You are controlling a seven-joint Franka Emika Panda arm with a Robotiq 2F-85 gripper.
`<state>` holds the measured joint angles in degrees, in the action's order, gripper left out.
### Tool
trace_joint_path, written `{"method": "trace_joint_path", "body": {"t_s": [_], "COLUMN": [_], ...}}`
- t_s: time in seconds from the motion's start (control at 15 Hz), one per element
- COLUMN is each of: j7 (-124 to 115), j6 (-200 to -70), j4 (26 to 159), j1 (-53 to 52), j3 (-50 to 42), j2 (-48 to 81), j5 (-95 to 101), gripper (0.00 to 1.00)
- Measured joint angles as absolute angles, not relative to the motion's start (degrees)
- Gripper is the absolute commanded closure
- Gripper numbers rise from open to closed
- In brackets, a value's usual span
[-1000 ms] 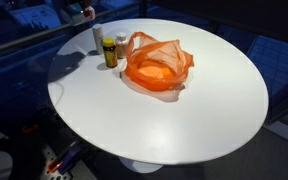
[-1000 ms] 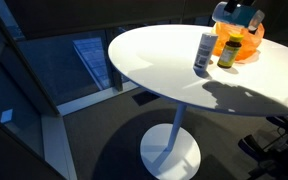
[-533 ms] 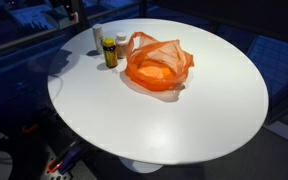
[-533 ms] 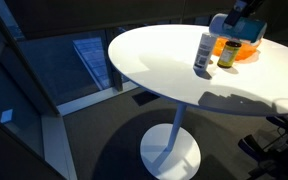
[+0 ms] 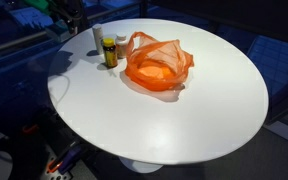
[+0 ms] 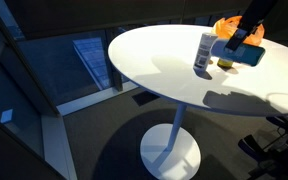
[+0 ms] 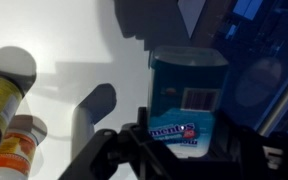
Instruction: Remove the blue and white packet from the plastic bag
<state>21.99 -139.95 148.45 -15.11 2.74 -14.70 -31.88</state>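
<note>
The packet, blue and white, is out of the bag and clamped in my end effector, one finger on each of its narrow sides. It hangs well apart from the bag, past the two bottles on the side away from the bag and close to the edge of the bench. I judge it light and fairly stiff, a boxy pack with flat faces. The wrapper looks glossy, so a hold across the sides low on the body, as I have it, seems safest against slipping or crushing. The bag, thin orange plastic, sits slumped with its mouth open, and I cannot tell whether anything remains inside. Just beside the bag stand the dark bottle and the white bottle, both upright. Their contents are hidden.
</note>
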Motion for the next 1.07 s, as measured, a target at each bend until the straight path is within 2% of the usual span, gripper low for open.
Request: {"method": "trace_joint_path", "body": {"t_s": [0.4, 0.53, 0.6, 0.67, 0.73, 0.8, 0.87, 1.07], "j7": [23.4, 23.4, 23.4, 23.4, 23.4, 23.4, 23.4, 23.3], "j6": [-144.0, -145.5, -146.2, -146.8, -147.4, -147.9, -148.3, -149.3], "j4": [149.7, 149.8, 149.9, 149.9, 149.9, 149.9, 149.9, 149.8], "j1": [-15.1, -15.1, -15.1, -15.0, -15.0, -14.9, -14.9, -14.5], "j3": [2.9, 2.9, 3.0, 3.0, 3.0, 3.1, 3.1, 3.3], "j2": [-10.7, -9.3, -8.6, -7.9, -7.3, -6.8, -6.4, -6.1], "j5": [-32.3, -32.3, -32.3, -32.3, -32.3, -32.3, -32.3, -32.2], "gripper": [0.60, 0.56, 0.51, 0.10, 0.09, 0.03, 0.00, 0.00]}}
